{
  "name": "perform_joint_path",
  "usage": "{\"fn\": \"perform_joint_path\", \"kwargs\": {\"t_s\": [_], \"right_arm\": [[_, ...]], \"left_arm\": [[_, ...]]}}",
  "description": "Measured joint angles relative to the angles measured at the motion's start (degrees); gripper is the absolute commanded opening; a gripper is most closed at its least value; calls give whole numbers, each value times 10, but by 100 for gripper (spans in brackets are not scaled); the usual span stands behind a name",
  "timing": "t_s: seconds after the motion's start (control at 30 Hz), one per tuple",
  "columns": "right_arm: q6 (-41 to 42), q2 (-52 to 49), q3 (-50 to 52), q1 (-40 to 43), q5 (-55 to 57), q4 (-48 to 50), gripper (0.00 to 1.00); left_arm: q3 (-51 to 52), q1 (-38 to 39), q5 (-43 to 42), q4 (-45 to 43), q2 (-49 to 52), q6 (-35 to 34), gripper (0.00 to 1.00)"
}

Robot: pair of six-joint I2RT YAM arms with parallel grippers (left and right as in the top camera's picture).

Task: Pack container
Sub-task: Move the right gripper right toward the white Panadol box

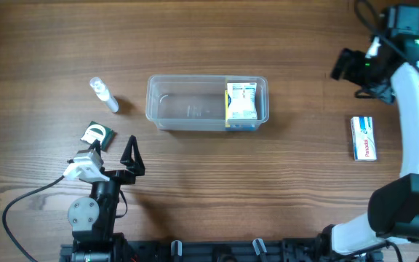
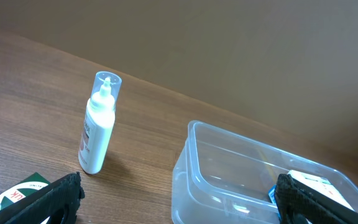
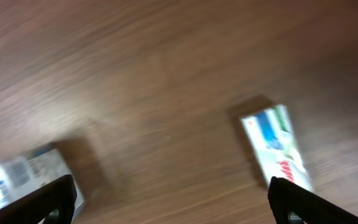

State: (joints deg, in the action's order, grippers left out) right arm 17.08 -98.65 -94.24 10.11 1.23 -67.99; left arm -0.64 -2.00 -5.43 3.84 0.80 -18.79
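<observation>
From overhead alone, whole container [image 1: 188,109]

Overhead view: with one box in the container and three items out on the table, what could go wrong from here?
1. The small bottle stands upright on a narrow base; a glancing touch could topple it and send it rolling.
2. The white box lies flat on the table; jaws coming down could scrape the wood or slip off it.
3. The container looks light; a bump on its rim might slide it.
</observation>
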Motion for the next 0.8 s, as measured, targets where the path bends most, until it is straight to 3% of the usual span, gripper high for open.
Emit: {"fn": "perform_joint_path", "kwargs": {"t_s": [0.33, 0.8], "right_arm": [[-1, 2, 19, 58, -2, 13, 100], [9, 3, 191, 79, 8, 105, 100]], "left_arm": [[0, 0, 0, 0, 0, 0, 100], [0, 0, 0, 0, 0, 0, 100]]}}
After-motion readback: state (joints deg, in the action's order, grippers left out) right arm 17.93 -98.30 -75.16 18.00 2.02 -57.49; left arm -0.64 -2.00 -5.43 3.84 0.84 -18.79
